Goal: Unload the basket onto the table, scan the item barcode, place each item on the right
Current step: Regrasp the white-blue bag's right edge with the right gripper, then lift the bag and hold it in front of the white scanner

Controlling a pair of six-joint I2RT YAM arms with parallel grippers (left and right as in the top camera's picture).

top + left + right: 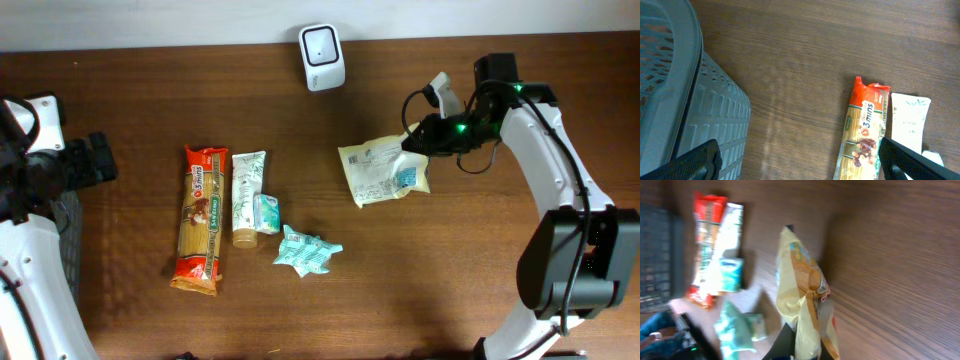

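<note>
The packet (383, 172), pinched only at one edge by the right gripper (410, 144), could slip free; the left gripper (799, 162) stands open.

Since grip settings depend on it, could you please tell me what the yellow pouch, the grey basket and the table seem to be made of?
Yellow pouch: probably thin plastic film, slightly glossy; it creases and sags where the right gripper pinches it. Grey basket: rigid moulded plastic, matte, with perforated walls. Table: wood or wood-look laminate, going by the brown grain; I cannot tell which.
</note>
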